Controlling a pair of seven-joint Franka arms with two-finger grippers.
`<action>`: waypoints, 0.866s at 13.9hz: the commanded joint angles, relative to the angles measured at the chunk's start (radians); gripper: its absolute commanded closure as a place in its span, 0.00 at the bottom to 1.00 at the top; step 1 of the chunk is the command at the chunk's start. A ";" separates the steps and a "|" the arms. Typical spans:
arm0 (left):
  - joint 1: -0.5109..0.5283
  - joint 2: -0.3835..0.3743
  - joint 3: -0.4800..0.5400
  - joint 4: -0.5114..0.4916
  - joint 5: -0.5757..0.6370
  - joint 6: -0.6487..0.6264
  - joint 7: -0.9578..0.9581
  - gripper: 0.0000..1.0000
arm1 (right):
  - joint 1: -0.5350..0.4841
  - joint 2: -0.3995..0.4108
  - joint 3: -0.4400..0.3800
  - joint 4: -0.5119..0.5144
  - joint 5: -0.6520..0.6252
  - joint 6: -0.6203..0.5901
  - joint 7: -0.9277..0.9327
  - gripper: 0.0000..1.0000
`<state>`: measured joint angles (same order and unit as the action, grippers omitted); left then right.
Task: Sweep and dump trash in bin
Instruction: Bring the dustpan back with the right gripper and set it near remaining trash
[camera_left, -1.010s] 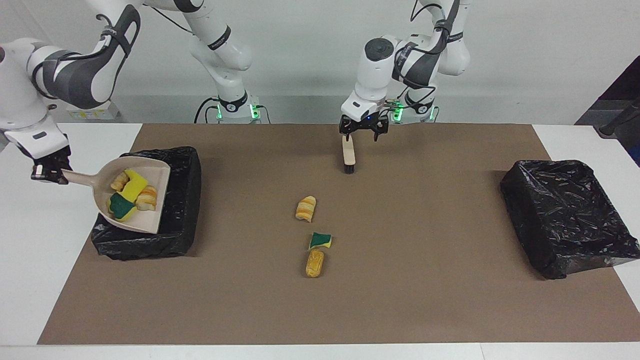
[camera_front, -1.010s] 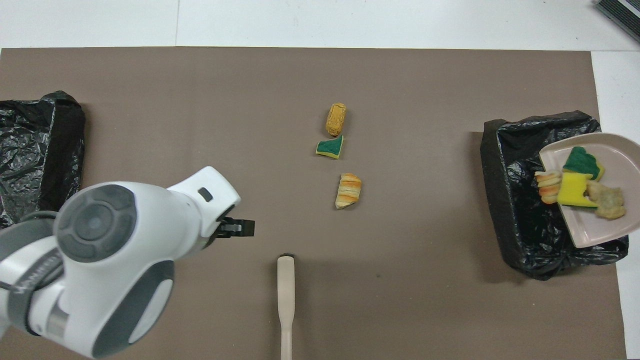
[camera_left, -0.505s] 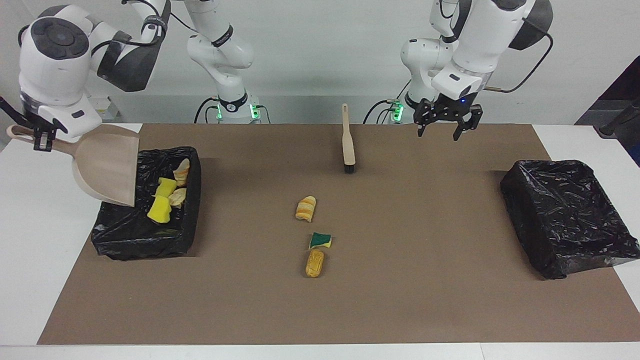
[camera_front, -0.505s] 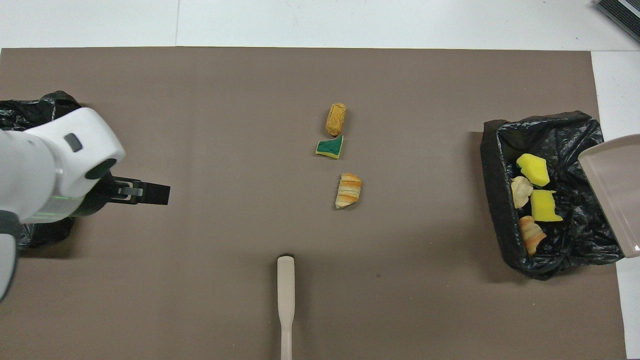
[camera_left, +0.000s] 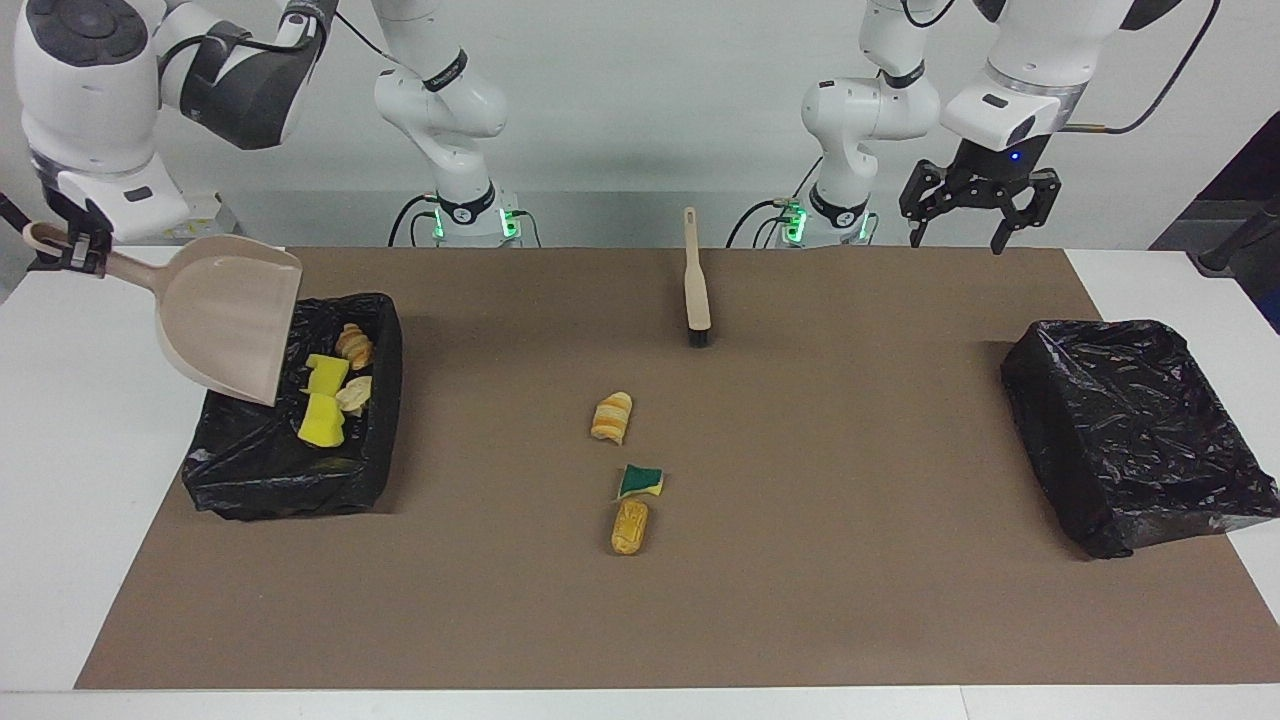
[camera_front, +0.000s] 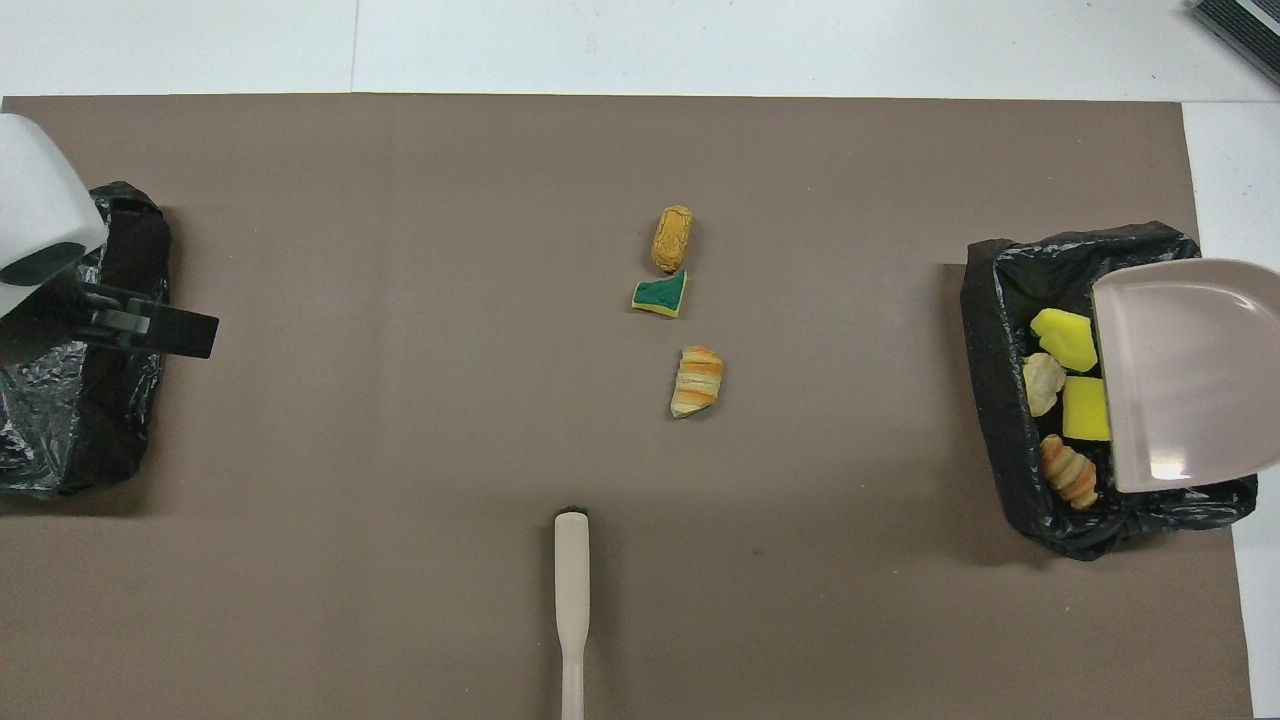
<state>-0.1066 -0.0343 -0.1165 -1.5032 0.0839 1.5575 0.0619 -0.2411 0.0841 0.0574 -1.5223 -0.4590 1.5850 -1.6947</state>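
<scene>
Since the earlier frame, right gripper (camera_left: 70, 250), pinching the dustpan (camera_left: 228, 322) handle, has levelled the emptied pan over the bin (camera_left: 262, 470) at the right arm's end. Four trash scraps (camera_left: 325, 420) lie in that bin; three (camera_left: 612, 417) remain mid-mat, beyond the brush (camera_left: 696, 290). Left gripper (camera_left: 978, 215), fingers spread, has risen above the mat's edge near the other bin (camera_left: 1130, 430).
</scene>
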 joint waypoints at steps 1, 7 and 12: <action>0.033 0.070 -0.003 0.087 -0.031 -0.059 0.026 0.00 | 0.012 -0.041 0.015 -0.047 0.110 -0.028 0.165 1.00; 0.094 0.056 -0.006 0.080 -0.107 -0.025 0.027 0.00 | 0.222 -0.070 0.016 -0.113 0.308 -0.005 0.746 1.00; 0.094 0.050 -0.006 0.074 -0.105 -0.023 0.026 0.00 | 0.400 0.021 0.016 -0.121 0.404 0.165 1.108 1.00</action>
<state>-0.0264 0.0184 -0.1153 -1.4405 -0.0104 1.5374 0.0770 0.1061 0.0628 0.0801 -1.6370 -0.0822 1.6791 -0.7113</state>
